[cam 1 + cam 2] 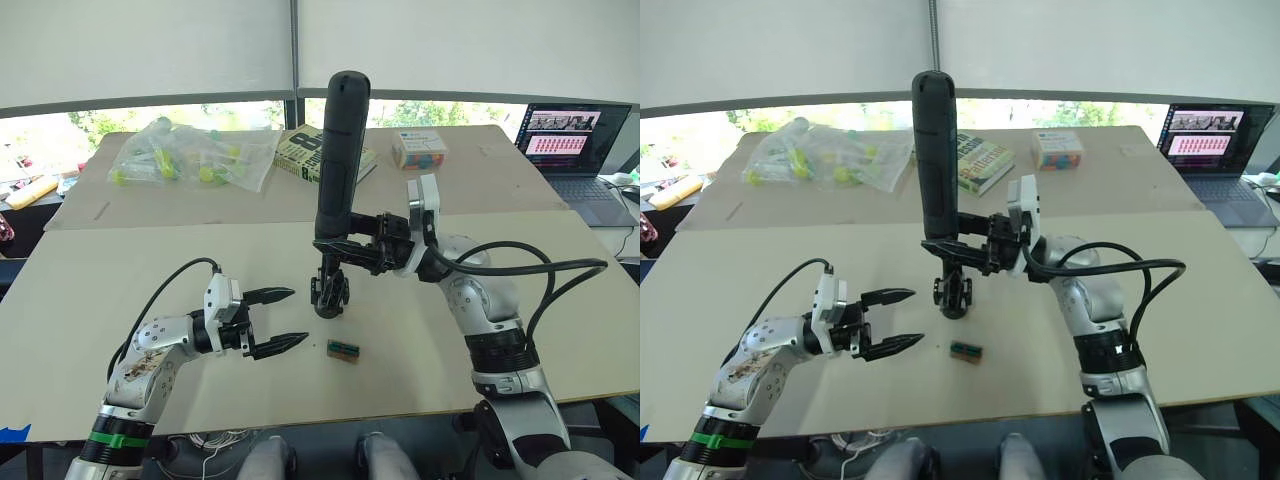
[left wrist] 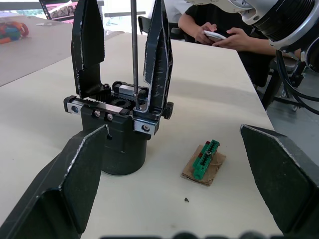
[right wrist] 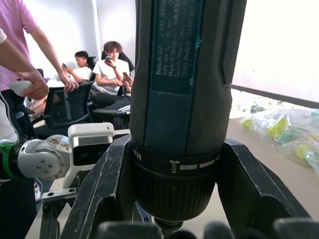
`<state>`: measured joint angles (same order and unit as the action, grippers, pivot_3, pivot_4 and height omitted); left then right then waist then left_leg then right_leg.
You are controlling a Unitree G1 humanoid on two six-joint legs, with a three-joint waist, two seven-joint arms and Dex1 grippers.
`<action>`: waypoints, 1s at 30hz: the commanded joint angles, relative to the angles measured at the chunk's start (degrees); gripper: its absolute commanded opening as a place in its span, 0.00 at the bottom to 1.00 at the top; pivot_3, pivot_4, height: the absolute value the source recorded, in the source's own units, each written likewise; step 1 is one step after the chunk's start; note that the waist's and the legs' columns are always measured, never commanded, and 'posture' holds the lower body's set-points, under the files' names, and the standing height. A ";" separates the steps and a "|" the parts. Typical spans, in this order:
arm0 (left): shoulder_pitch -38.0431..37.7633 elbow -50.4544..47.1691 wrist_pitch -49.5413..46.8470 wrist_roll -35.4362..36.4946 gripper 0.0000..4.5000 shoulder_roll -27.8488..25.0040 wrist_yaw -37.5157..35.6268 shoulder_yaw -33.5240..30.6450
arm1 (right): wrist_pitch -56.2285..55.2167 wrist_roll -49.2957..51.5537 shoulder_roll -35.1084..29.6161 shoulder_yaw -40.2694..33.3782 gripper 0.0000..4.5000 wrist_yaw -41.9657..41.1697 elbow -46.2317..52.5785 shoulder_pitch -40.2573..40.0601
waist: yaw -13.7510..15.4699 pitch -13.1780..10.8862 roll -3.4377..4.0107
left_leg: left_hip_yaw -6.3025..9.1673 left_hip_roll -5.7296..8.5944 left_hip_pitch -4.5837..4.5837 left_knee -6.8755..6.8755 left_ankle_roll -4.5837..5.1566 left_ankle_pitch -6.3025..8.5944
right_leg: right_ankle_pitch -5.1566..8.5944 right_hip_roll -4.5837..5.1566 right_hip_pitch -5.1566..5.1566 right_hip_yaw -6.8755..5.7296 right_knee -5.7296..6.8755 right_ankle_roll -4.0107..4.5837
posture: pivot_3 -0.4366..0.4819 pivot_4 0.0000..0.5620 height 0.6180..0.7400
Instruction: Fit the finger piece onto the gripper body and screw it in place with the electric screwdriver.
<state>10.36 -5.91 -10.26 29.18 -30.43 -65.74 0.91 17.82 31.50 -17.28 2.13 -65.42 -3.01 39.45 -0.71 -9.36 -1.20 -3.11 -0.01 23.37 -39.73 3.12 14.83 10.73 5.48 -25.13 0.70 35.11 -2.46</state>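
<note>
Bit seated on the gripper body, nothing bracing it.

Head view: right gripper [image 1: 352, 250] pinches the upright electric screwdriver [image 1: 338, 150] over the gripper body [image 1: 329, 292]; the spread left gripper [image 1: 288, 318] hangs just beside it, so torque could spin or tip it.
Left wrist view: bit [image 2: 134, 50] meets the body's top between two upright fingers; the finger piece [image 2: 158, 55] seems to be fitted.

Screwdriver [image 1: 338, 150]: matte black, teal label panel with pale print. Gripper body [image 2: 119, 134]: black, 2 black fingers, silver rail. Small block [image 1: 343, 350]: green and black on brown card. Table [image 1: 560, 300]: pale beige. Bag [image 1: 190, 155]: clear, yellow-green contents.
</note>
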 commanded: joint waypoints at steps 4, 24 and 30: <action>-0.31 -0.84 1.11 -0.16 1.00 0.33 0.12 -0.12 | -2.58 -0.06 -0.11 -0.66 0.43 -0.68 1.30 0.40 | 0.02 0.00 0.00 | 0.00 0.00 0.00 0.00 0.00 0.00 | 0.00 0.00 0.00 0.00 0.00 0.00 | 0.48 0.27 1.00; 8.77 12.03 2.53 -10.16 1.00 4.69 3.83 6.09 | -2.90 -0.52 0.84 0.78 0.43 -0.65 3.23 -1.34 | 0.05 0.00 0.00 | 0.00 0.04 -0.01 -0.02 0.00 0.00 | -0.01 -0.02 0.03 -0.02 0.02 -0.01 | 0.48 0.27 1.00; 12.68 19.25 4.57 -13.30 1.00 7.04 4.42 7.66 | -3.38 -0.68 0.52 0.77 0.43 -0.45 2.86 -1.17 | -0.01 0.00 0.00 | 0.00 0.03 0.00 -0.01 0.00 0.00 | -0.01 -0.05 0.02 -0.02 0.02 -0.01 | 0.48 0.27 1.00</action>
<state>21.97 12.69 -7.33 16.67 -23.78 -61.38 8.34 15.89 30.44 -16.62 3.46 -65.79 -1.96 37.79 -0.73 -9.36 -1.20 -3.12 0.03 23.38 -39.74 3.13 14.83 10.72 5.43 -25.11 0.68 35.12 -2.47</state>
